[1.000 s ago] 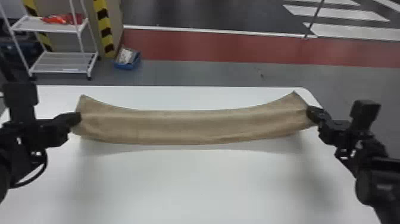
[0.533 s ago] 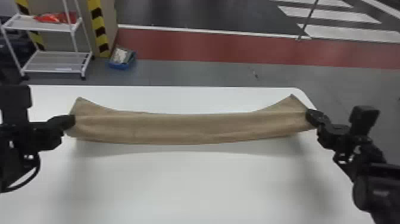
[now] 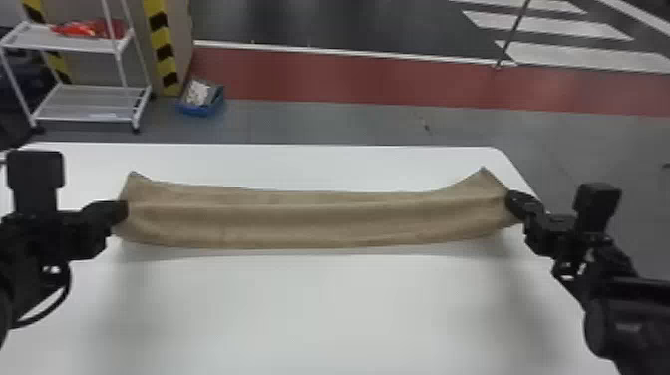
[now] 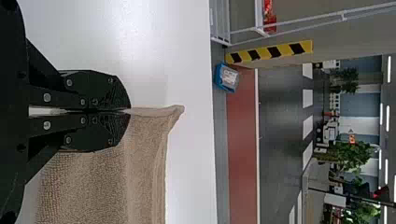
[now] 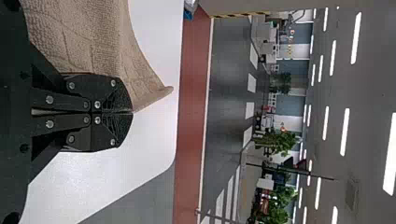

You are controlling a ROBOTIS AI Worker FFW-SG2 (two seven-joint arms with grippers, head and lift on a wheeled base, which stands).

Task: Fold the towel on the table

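Largest item from where I stand: white table (image 3: 319,314), rounded at its far right corner. On the floor beyond its far left side, a white wire rack (image 3: 99,103). Tan towel (image 3: 319,222) at the far part of the table, drawn out sideways as a long, narrow band; its far corners peak at both ends, and a soft shadow runs along its near edge. Left gripper (image 3: 125,210): fingers pressed together, pinching the towel's left end. Right gripper (image 3: 510,200): fingers likewise clenched on the right end. Smallest noted: blue box (image 3: 202,109), on the floor beside the rack.
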